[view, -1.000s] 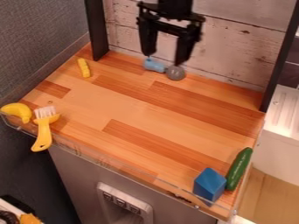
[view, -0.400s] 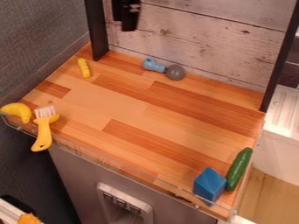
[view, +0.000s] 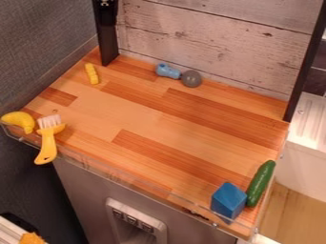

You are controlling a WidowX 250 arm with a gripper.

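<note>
My gripper point(view: 107, 13) is high at the top edge, left of centre, against the dark left post and above the board. It touches none of the toys. Nearest below it lie a small yellow stick-like piece point(view: 92, 74) and, further right by the back wall, a light blue toy point(view: 168, 71) with a round grey end point(view: 191, 78). At the left front corner are a yellow banana point(view: 19, 121) and a yellow brush point(view: 47, 143) with white bristles, its handle over the edge. A blue angular block point(view: 229, 200) and a green cucumber point(view: 259, 184) lie side by side at the right front corner.
The wooden board point(view: 149, 116) has a low clear rail point(view: 137, 176) along its front edge. A whitewashed plank wall point(view: 216, 38) stands behind it, between two black posts, the right one point(view: 306, 66) rising near the back right corner.
My gripper has moved up and left, from above the light blue toy to the left post. The toys lie where they were.
</note>
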